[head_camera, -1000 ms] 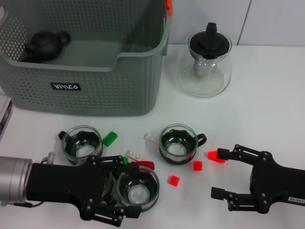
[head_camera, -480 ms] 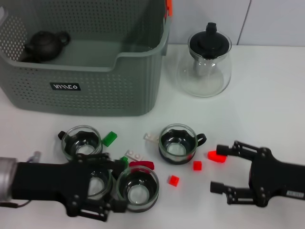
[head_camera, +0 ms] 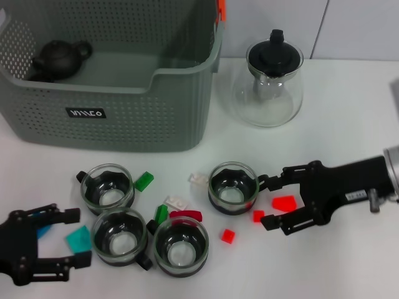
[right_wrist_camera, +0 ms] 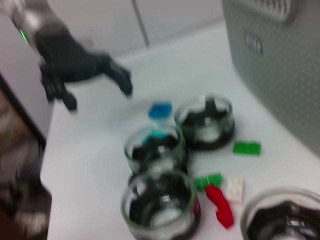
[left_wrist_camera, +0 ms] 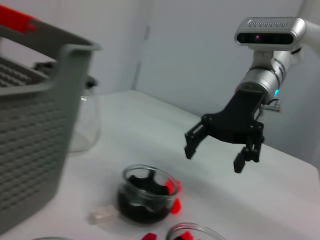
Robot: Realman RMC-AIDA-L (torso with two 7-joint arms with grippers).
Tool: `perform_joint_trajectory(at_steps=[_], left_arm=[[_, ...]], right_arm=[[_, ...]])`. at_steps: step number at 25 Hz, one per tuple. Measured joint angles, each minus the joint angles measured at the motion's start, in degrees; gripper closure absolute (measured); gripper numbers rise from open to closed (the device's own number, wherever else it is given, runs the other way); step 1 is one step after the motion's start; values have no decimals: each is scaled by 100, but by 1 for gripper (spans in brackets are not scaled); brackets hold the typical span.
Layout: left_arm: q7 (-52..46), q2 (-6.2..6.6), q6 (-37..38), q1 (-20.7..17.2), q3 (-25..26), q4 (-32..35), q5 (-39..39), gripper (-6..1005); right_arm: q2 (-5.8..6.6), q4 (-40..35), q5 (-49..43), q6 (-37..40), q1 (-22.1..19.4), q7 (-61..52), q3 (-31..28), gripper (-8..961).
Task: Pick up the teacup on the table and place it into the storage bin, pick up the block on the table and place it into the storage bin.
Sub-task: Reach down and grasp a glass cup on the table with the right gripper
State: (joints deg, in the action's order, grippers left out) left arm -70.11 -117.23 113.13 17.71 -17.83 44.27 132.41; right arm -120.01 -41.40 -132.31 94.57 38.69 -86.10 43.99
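Note:
The grey-green storage bin (head_camera: 112,118) stands at the back left. Several glass teacups stand in front of it: one at the left (head_camera: 107,187), two at the front (head_camera: 118,235) (head_camera: 181,246), one in the middle (head_camera: 232,187). Small blocks lie among them, among them red ones (head_camera: 228,235) (head_camera: 258,216), a green one (head_camera: 144,181) and a white one (head_camera: 198,179). My right gripper (head_camera: 269,204) is open beside the middle cup, its fingers on either side of a red block (head_camera: 284,203). My left gripper (head_camera: 76,238) is open and empty at the front left, over a teal block (head_camera: 78,240).
A dark teapot (head_camera: 59,57) lies inside the bin. A clear glass teapot with a black lid (head_camera: 274,81) stands at the back, right of the bin. The left wrist view shows the right gripper (left_wrist_camera: 214,159) in the air to the right of and beyond the middle cup (left_wrist_camera: 145,192).
My left gripper has drawn back to the left, away from the two front cups, uncovering the teal block. My right gripper has moved left, up to the middle cup and around the red block.

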Motion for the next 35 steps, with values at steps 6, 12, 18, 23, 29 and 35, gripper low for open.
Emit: perform_joint_trajectory(at_steps=[6,12,18,23,29,35], left_arm=[[127,-23,64,-92,329,-22,-25,94],[128,-47,23,-46,325,-69,-34,94],[131,-69,-6,-43,336,-174,-76,94],[131,-79,-37,-41,340,-233,-79,95],[131,-81,-102,10,342,-296,-78,95],[130,-81,-115,62,341,-356,-77,95]], right_arm=[[-11,-1462,-523,318,477,-1547,1261,45],[-19,-2886,-542,366,699,-2436,2993,46],[-61,-2850,-923,-361,1063,-3170,4536,206],[-68,-2460,-922,-1096,1091,-3508,5123,349],[-82,-1802,-733,-1432,1170,-3508,5343,347],[-83,-1306,-627,-1935,1175,-3583,5395,398]])
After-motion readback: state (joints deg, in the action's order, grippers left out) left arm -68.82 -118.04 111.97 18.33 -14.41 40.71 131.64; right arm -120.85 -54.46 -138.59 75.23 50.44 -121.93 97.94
